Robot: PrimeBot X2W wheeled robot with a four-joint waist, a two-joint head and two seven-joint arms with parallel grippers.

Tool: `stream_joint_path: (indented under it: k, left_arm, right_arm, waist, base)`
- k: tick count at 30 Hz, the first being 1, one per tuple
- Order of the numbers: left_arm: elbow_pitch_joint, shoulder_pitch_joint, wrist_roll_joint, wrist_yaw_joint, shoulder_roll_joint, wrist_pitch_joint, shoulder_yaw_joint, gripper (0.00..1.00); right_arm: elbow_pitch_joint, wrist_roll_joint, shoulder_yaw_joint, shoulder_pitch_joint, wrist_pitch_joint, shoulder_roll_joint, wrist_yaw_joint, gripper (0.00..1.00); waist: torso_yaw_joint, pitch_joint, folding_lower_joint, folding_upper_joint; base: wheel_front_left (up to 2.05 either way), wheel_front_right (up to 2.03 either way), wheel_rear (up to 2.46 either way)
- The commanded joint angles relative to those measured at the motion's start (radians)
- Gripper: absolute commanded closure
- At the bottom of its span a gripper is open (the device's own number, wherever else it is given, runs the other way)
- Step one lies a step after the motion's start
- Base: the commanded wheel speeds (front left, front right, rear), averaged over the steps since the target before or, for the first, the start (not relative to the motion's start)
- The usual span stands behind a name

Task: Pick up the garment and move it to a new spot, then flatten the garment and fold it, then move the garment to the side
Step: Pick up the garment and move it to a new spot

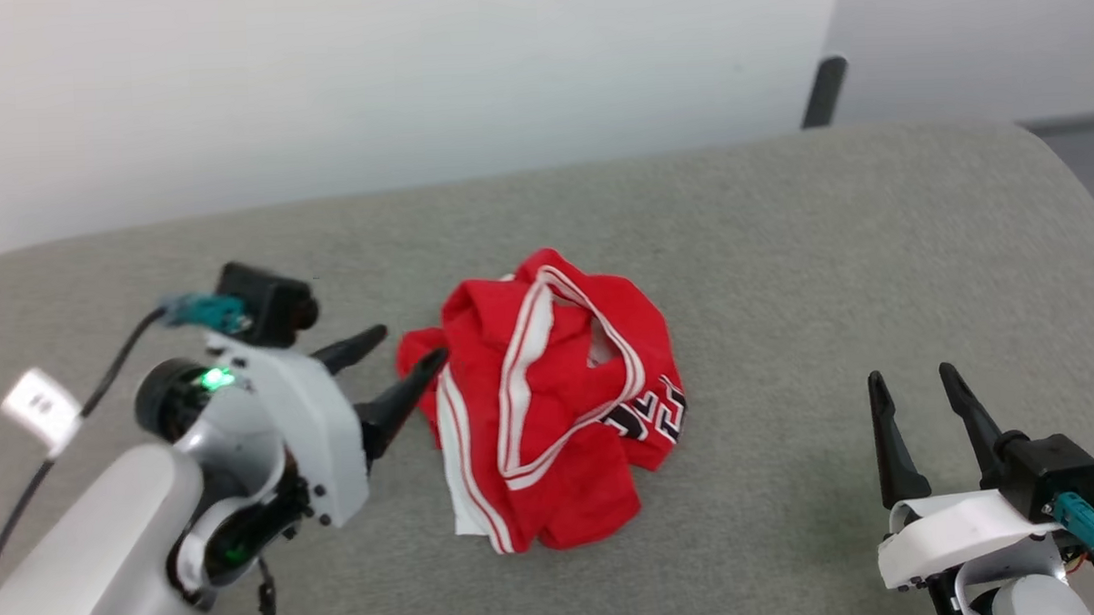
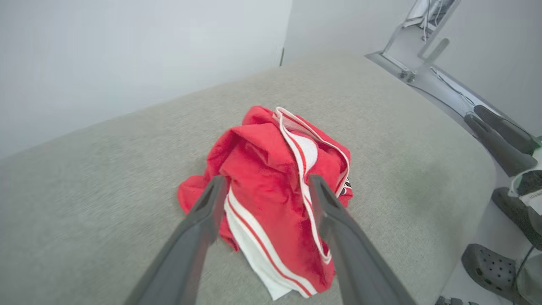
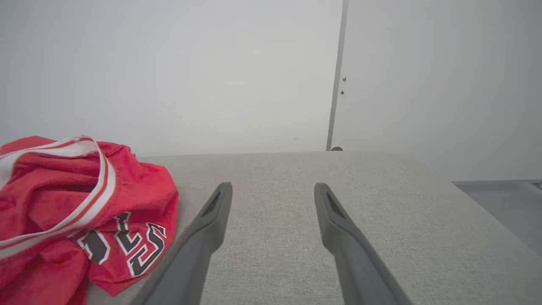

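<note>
Head view, and the garment point(image 1: 550, 407) sits in a crumpled red heap in the middle of the grey surface point(image 1: 781, 245). Striped trim loops across its top, a white panel pokes out at the near edge, and there's black-and-white lettering on its right flank.

Straight to its left is the left gripper point(image 1: 405, 347), fingers spread wide and gripping nothing. The nearer fingertip is right at the heap's left edge; whether it touches the cloth or stops just shy, I can't tell. Over to the left wrist view, where the two dark fingers point(image 2: 199, 220) frame the heap and red cloth shows in the gap between them.

Well off to the garment's right and nearer the robot, the right gripper point(image 1: 911, 374) is over plain grey surface, fingers spread too. In the right wrist view, the lettering lies off to the left of those fingers, apart from them. Beyond the garment, a pale wall point(image 1: 411, 75).
</note>
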Motion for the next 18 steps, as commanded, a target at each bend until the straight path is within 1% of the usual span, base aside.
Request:
stream_joint_path:
  k: [1, 3, 8, 10, 11, 12, 18]
  left_arm:
    - [-0.006, 0.024, 0.006, 0.004, 0.004, -0.023, 0.012, 0.00]
    - [-0.019, 0.057, 0.020, 0.015, 0.019, -0.077, 0.032, 0.00]
    - [-0.036, 0.144, 0.042, 0.038, 0.033, -0.235, 0.090, 0.00]
    - [-0.043, 0.177, 0.061, 0.026, 0.038, -0.317, 0.110, 0.00]
    - [-0.030, 0.220, 0.070, 0.036, 0.037, -0.384, 0.128, 0.00]
    - [-0.030, 0.220, 0.070, 0.036, 0.037, -0.384, 0.128, 0.00]
    - [0.022, 0.325, 0.099, 0.042, 0.030, -0.569, 0.171, 0.00]
  right_arm:
    - [-0.002, -0.008, 0.004, 0.014, 0.000, 0.000, 0.000, 0.00]
    - [-0.002, -0.007, 0.009, 0.023, 0.003, 0.000, 0.000, 0.00]
    - [-0.005, -0.013, 0.017, 0.034, 0.003, 0.000, 0.000, 0.00]
    - [-0.007, -0.017, 0.020, 0.038, 0.001, 0.000, 0.000, 0.00]
    - [-0.007, -0.021, 0.021, 0.041, 0.000, 0.000, 0.000, 0.00]
    - [-0.007, -0.021, 0.021, 0.041, 0.000, 0.000, 0.000, 0.00]
    - [-0.005, -0.034, 0.016, 0.062, -0.004, 0.000, 0.000, 0.00]
  waist:
    - [0.062, -0.060, 0.0000, -0.0001]
    - [0.082, -0.072, 0.0000, -0.0001]
    - [0.128, -0.093, 0.0000, -0.0001]
    - [0.145, -0.099, 0.0000, -0.0001]
    - [0.161, -0.106, 0.0000, -0.0001]
    - [0.161, -0.106, 0.0000, -0.0001]
    - [0.194, -0.122, 0.0000, -0.0001]
  base:
    - [0.00, 0.00, 0.00]
    - [0.00, 0.00, 0.00]
    - [0.00, 0.00, 0.00]
    - [0.00, 0.00, 0.00]
    - [0.00, 0.00, 0.00]
    - [0.00, 0.00, 0.00]
    - [0.00, 0.00, 0.00]
